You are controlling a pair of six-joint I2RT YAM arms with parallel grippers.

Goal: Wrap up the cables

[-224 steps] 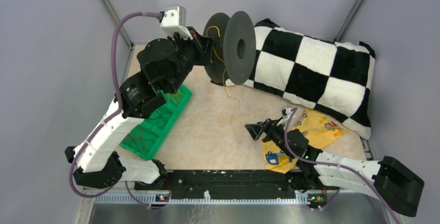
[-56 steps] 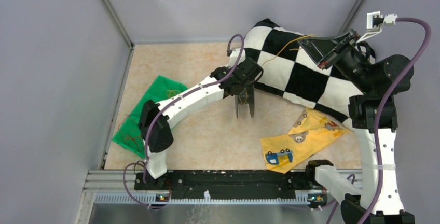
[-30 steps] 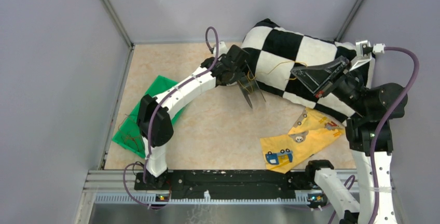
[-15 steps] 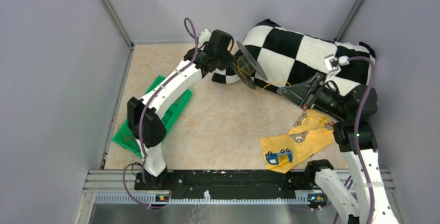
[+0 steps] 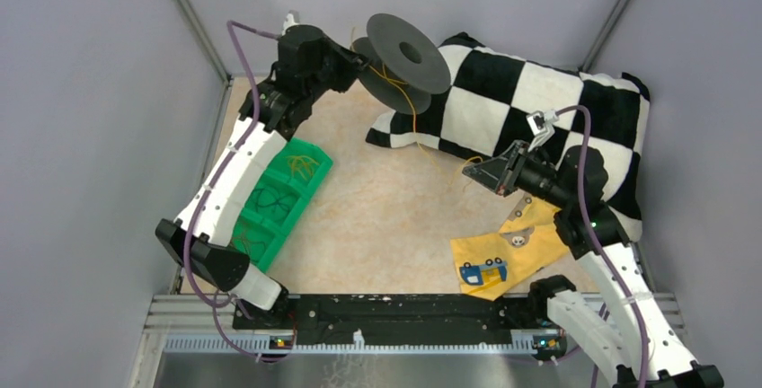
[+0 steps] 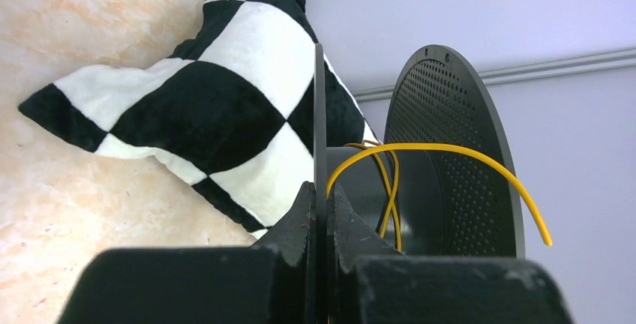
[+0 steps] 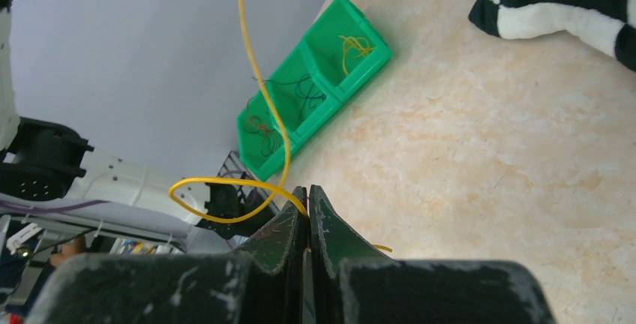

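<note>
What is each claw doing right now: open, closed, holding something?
Left gripper: closed on a flange of the round black plastic spool.
Right gripper: closed, pinching the thin yellow wire.

Below the black spool (image 5: 409, 51) the yellow wire (image 5: 413, 110) is too thin to follow; left of it, the left arm (image 5: 235, 159) hides part of the green bin (image 5: 287, 195).
</note>
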